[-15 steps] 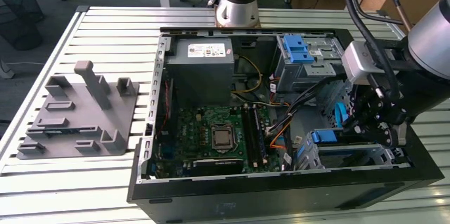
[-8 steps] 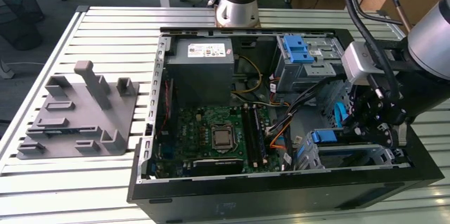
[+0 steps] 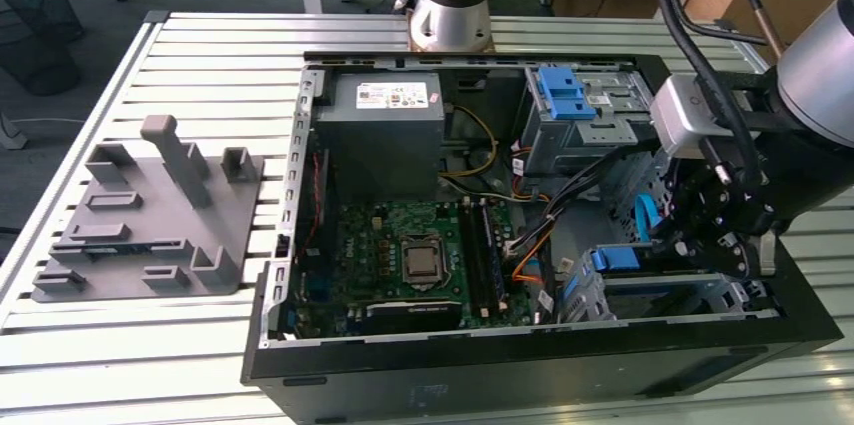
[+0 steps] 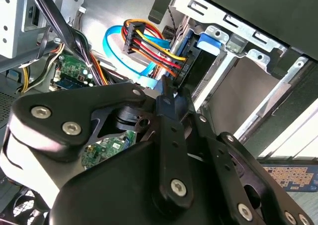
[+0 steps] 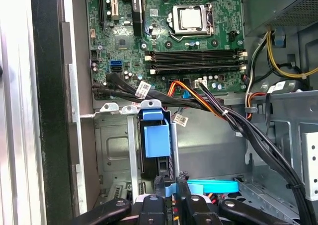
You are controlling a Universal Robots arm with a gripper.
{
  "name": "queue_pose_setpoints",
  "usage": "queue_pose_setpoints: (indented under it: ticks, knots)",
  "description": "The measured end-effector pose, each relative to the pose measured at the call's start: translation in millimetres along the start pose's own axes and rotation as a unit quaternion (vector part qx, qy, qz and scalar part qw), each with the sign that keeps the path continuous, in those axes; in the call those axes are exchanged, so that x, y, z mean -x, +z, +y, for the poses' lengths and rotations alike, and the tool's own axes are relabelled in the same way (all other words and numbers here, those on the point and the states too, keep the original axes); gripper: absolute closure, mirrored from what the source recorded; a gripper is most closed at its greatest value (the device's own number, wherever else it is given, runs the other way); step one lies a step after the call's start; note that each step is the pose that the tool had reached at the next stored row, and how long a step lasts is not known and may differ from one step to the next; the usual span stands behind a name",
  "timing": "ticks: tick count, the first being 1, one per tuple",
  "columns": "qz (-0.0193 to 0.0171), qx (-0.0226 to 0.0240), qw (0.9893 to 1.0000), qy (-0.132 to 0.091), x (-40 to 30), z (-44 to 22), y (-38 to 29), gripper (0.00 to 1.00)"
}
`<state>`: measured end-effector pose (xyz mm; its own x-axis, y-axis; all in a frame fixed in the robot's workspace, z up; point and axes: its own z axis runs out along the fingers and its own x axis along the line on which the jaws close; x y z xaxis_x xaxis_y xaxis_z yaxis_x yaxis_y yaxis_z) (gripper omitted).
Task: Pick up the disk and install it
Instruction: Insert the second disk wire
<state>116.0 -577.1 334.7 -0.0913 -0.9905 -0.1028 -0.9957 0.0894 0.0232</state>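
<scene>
The disk (image 3: 617, 258) sits on edge in the metal drive cage at the near corner of the open computer case, on the exterior view's right, with its bright blue carrier tab showing. In the first wrist view the disk (image 5: 156, 135) stands in its slot. My gripper (image 5: 170, 187) is over its cable end, part open, with only a narrow gap between the fingers. A bundle of red, yellow and orange wires and a blue flat cable lie right at the fingertips. In the second wrist view the gripper (image 4: 168, 88) points at the black connector beside the disk (image 4: 208, 38). In the exterior view the gripper (image 3: 714, 245) reaches down into the case.
The case holds a grey power-supply box (image 3: 387, 135), a green motherboard (image 3: 414, 255) and an upper cage with a blue latch (image 3: 567, 95). Black cable bundles (image 5: 208, 103) cross beside the drive cage. A grey plastic fixture (image 3: 147, 215) stands on the slatted table.
</scene>
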Motion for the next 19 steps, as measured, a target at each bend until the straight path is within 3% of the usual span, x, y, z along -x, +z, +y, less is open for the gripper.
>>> queue_pose_setpoints:
  ticks: [8,13,14,19]
  knots:
    - [-0.0001,0.0,1.0,0.0,0.8,0.2,-7.6,0.77]
    - [0.0,0.0,1.0,0.0,0.8,0.1,-7.6,0.78]
    - [0.0,0.0,1.0,0.0,0.8,0.2,-7.1,0.85]
    - [0.0,0.0,1.0,0.0,0.3,0.0,-2.5,0.85]
